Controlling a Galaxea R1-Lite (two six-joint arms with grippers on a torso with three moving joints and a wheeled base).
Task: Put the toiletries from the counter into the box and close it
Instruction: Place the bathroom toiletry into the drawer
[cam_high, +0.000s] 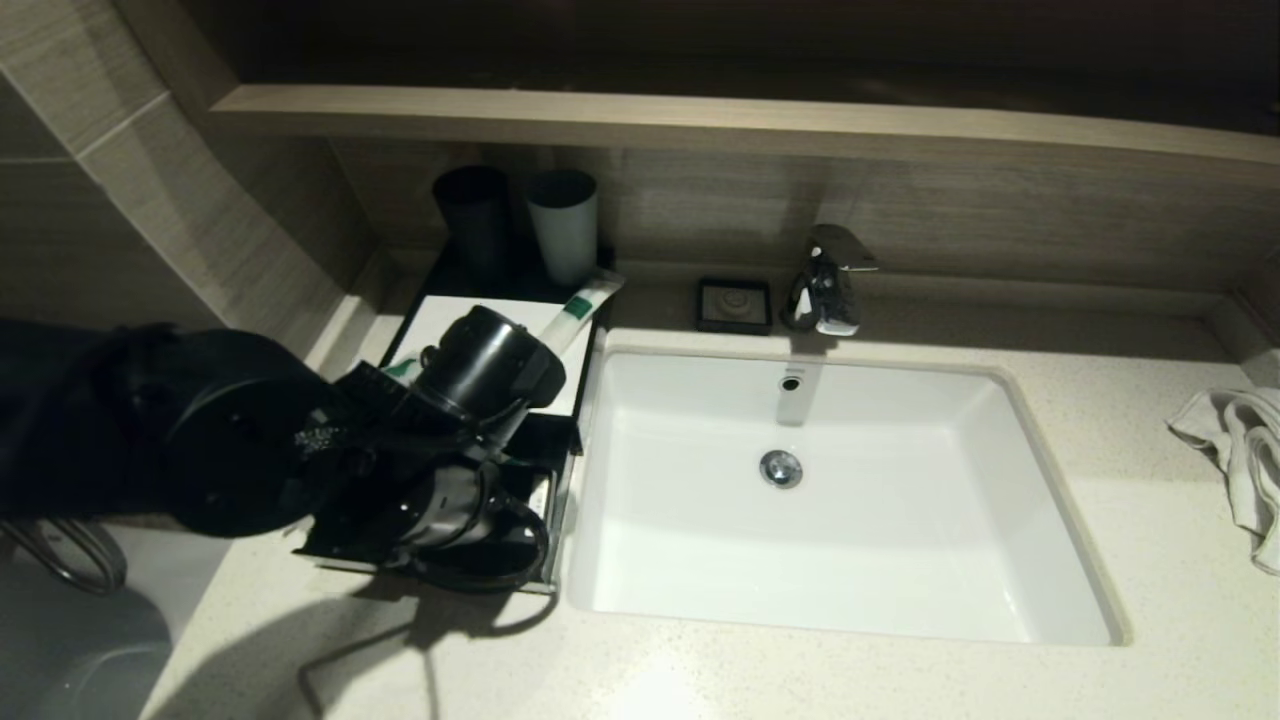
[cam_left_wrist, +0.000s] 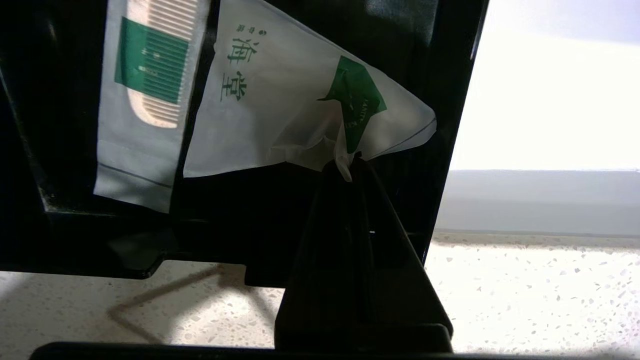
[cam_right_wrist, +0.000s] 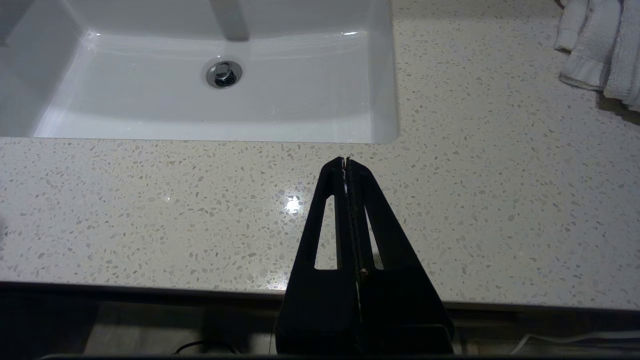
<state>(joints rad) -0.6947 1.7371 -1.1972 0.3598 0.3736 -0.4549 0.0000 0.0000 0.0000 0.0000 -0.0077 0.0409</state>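
Toiletries are going into the box (cam_left_wrist: 60, 220) one at a time, and the step in hand looks like the placing of a white packet (cam_left_wrist: 280, 100) with green print. The left hand (cam_left_wrist: 345, 167) is pinching a crumpled corner of that packet, its fingers pressed together on the plastic. The packet is hanging over the dark inside of the box, beside a comb packet (cam_left_wrist: 145, 100) that is already lying in it.

In the head view the left arm is reaching over the box (cam_high: 560, 470), which is sitting at the counter's (cam_high: 1150, 640) left end, hard against the sink's (cam_high: 1060, 470) left rim. The arm is hiding most of the box. A tube (cam_high: 585, 305) is resting near the back edge, leaning out over the white sheet (cam_high: 440, 325) just behind the arm, in front of two cups (cam_high: 520, 225). Whether the sheet is the box's lid I cannot tell.

The right hand (cam_right_wrist: 346, 162) is idling with its fingers together, hovering above the front edge of the counter, before the sink. A towel (cam_high: 1240, 450) is lying at the right edge.

Next, I judge, the left hand needs to lower the packet until it is lying flat inside, then part its fingers and lift clear without dragging the thin plastic back out. The tube seems to be waiting its turn, and closing comes last.
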